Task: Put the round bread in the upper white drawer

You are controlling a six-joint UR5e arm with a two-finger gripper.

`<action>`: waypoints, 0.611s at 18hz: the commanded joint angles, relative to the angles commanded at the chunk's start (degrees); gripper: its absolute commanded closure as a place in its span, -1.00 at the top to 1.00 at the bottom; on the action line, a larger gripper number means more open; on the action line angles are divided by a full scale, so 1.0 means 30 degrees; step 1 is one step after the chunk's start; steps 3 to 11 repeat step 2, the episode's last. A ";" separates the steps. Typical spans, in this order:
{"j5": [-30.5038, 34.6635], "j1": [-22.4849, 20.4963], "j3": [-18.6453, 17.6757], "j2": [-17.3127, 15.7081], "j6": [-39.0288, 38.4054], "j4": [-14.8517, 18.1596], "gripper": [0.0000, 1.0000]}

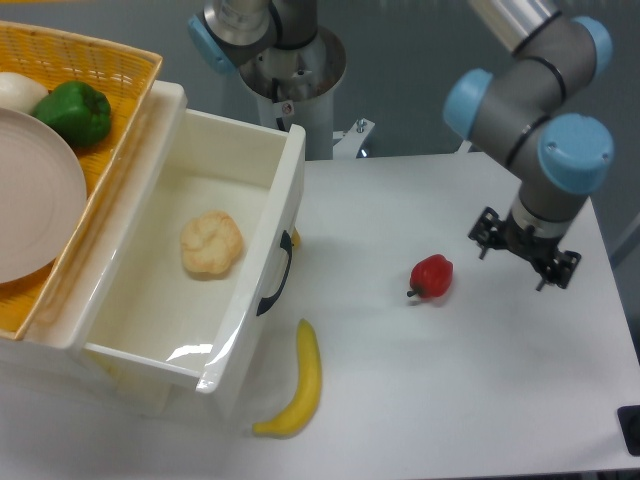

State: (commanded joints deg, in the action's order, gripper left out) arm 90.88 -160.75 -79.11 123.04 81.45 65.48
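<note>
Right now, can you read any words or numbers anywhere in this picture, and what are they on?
No words or numbers can be read.
There is a small sticker with a red mark on the robot's base, but it is too small and blurred to read.
The white drawer, the bread, the banana, the red pepper and the yellow basket show no writing.
</note>
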 joint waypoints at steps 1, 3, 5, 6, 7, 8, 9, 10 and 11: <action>0.0000 -0.0147 0.0060 0.0089 0.0761 0.0000 1.00; -0.0029 -0.0264 0.0060 0.0090 0.1261 0.0000 1.00; -0.0029 -0.0264 0.0060 0.0090 0.1261 0.0000 1.00; -0.0029 -0.0264 0.0060 0.0090 0.1261 0.0000 1.00; -0.0029 -0.0264 0.0060 0.0090 0.1261 0.0000 1.00; -0.0029 -0.0264 0.0060 0.0090 0.1261 0.0000 1.00; -0.0029 -0.0264 0.0060 0.0090 0.1261 0.0000 1.00; -0.0029 -0.0264 0.0060 0.0090 0.1261 0.0000 1.00; -0.0029 -0.0264 0.0060 0.0090 0.1261 0.0000 1.00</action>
